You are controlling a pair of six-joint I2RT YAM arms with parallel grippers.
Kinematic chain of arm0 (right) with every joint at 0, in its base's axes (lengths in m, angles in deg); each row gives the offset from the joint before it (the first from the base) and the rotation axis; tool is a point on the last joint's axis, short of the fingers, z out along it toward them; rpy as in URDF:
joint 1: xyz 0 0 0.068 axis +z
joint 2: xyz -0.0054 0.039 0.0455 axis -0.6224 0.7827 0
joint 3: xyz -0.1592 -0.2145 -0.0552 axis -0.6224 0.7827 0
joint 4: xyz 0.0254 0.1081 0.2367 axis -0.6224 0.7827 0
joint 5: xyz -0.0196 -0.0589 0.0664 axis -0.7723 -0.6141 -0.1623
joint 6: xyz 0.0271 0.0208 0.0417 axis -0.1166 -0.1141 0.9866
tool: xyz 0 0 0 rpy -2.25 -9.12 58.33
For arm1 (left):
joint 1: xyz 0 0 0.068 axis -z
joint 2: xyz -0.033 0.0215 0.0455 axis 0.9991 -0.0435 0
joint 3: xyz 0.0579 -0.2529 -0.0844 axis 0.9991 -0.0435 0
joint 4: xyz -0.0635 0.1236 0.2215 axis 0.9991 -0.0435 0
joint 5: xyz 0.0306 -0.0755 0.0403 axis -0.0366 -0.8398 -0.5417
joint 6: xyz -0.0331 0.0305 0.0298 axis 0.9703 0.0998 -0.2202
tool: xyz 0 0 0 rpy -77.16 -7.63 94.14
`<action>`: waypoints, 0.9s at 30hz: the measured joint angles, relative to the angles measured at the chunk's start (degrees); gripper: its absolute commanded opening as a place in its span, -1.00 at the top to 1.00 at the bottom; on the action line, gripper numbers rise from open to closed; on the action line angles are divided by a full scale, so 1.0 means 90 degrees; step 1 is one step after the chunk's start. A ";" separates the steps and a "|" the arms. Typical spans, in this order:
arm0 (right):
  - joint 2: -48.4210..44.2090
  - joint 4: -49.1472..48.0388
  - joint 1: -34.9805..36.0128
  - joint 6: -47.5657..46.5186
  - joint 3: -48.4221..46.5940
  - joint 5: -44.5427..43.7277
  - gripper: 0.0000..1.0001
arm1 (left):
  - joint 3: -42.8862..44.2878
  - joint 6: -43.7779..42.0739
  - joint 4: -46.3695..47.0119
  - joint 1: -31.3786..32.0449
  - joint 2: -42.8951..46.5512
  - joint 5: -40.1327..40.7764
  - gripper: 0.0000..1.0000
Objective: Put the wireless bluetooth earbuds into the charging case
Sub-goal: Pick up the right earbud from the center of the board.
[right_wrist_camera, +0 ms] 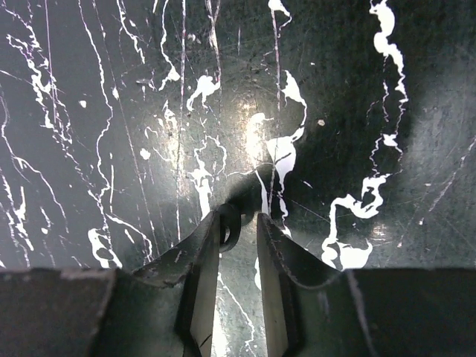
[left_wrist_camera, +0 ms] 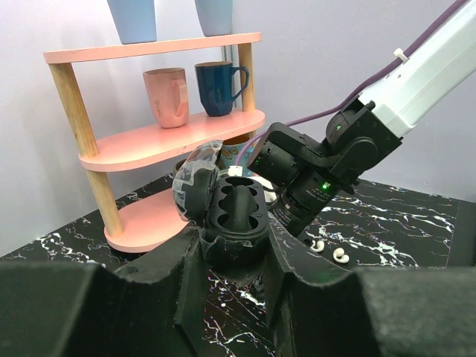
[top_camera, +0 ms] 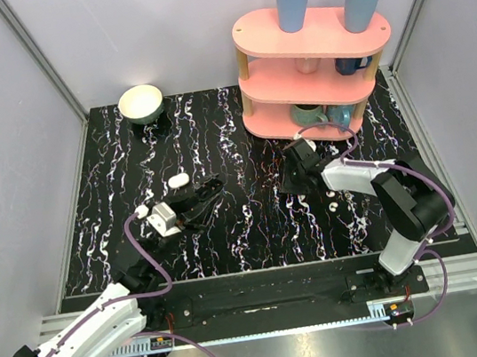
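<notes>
My left gripper (top_camera: pixel 208 194) (left_wrist_camera: pixel 234 256) is shut on an open black case (left_wrist_camera: pixel 236 216) with two empty slots and a raised lid. A white pill-shaped charging case (top_camera: pixel 179 180) lies on the marble table just beyond the left gripper. Two tiny white earbuds (top_camera: pixel 333 205) (left_wrist_camera: pixel 317 246) lie side by side on the table under my right arm. My right gripper (top_camera: pixel 292 185) (right_wrist_camera: pixel 239 223) points down at the table, close to the black case. Its jaws are nearly shut, with a small black ring-shaped piece (right_wrist_camera: pixel 230 227) at their tips.
A pink three-tier shelf (top_camera: pixel 312 69) (left_wrist_camera: pixel 171 137) stands at the back right, with two blue cups on top and mugs on the lower tiers. A pale bowl (top_camera: pixel 141 103) sits at the back left. Grey walls enclose the table.
</notes>
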 measured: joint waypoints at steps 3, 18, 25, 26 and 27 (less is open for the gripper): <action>-0.0007 -0.0199 -0.0036 0.0262 0.0114 0.0039 0.39 | 0.0000 0.0000 -0.0002 0.0000 0.0000 0.0000 1.00; -0.0051 -0.0697 -0.0080 0.0758 0.0374 0.0510 0.83 | 0.0000 0.0000 -0.0002 0.0000 -0.0080 -0.0002 1.00; -0.0209 -0.0784 -0.0080 0.0867 0.0435 0.0561 1.00 | 0.0000 -0.0061 -0.0005 0.0000 -0.0102 -0.0017 1.00; -0.0257 -0.0816 -0.0080 0.0891 0.0440 0.0580 1.00 | 0.0000 -0.0100 0.0002 0.0000 -0.0141 -0.0036 1.00; -0.0306 -0.0833 -0.0083 0.0901 0.0440 0.0595 1.00 | 0.0000 -0.0138 0.0015 0.0000 -0.0177 -0.0061 1.00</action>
